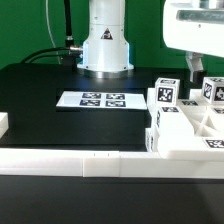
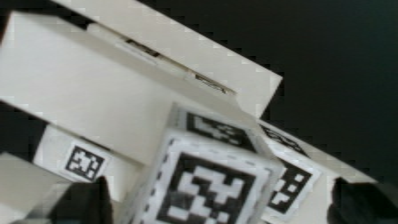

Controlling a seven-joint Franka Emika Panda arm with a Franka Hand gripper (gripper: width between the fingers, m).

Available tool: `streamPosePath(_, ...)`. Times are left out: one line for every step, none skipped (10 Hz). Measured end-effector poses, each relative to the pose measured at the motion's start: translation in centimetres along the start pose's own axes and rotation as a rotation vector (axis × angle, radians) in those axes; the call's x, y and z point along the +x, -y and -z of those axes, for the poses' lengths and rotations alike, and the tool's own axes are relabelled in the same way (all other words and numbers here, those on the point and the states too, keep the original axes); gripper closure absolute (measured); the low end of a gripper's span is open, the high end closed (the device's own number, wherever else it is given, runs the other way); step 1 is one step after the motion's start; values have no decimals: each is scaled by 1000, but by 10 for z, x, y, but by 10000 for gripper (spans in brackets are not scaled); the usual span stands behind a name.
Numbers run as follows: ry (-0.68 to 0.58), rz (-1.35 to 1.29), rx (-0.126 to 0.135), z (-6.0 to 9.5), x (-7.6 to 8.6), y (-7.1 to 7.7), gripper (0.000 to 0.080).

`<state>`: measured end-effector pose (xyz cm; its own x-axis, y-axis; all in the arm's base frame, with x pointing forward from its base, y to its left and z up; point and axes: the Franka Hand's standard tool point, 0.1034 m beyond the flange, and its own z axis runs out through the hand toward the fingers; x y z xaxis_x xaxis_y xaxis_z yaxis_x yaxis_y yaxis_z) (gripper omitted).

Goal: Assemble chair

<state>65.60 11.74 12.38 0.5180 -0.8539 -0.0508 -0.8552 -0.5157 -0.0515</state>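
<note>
**Gripper hangs over the half-built chair**

The chair sits on the black tabletop, pushed up against the long white rail that runs along the near edge. It is at the end of the rail toward the exterior view's right. I think it is parked there so the rail can keep it from sliding when the arm pushes on it.

The chair is not done. I can see a flat white panel with an X brace in it, and short square posts standing up from it. Each post has a small black-and-white tag on its face. The pieces look joined into one body.

The gripper hangs right above the chair's posts, at the top of the exterior view. From there I can only see one dark finger poking down, and nothing seems to be in it. I cannot tell from that view whether the jaws are spread or pressed together. The wrist view looks straight down on a tagged post and a slotted panel, very close, and shows a dark finger in each bottom corner.

The marker board lies flat on the tabletop, right beside the chair, in front of the arm's white base.

My guess is the arm is between steps.
</note>
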Motion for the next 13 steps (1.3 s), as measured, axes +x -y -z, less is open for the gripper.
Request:
streamPosePath(0,100,1,0,0,1,157)
streamPosePath(0,168,3,1,-3,2,157)
streamPosePath(-1,238,4,2,-4,3,151)
streamPosePath(-1,316,2,1,-2,2,151)
streamPosePath(-1,372,2,1,-2,2,150)
streamPosePath(-4,455,-1,0,-2,1,150)
streamPosePath(-10,562,-12,-1,-5,1,150)
streamPosePath(-18,636,-22,-1,-10,3,150)
streamPosePath(-18,758,-26,-2,-11,3,150)
streamPosePath(-17,860,-28,-2,-11,3,150)
streamPosePath(-16,938,-29,-2,-12,3,150)
streamPosePath(-15,995,-29,-2,-11,2,150)
streamPosePath(-16,1098,-30,-2,-8,2,150)
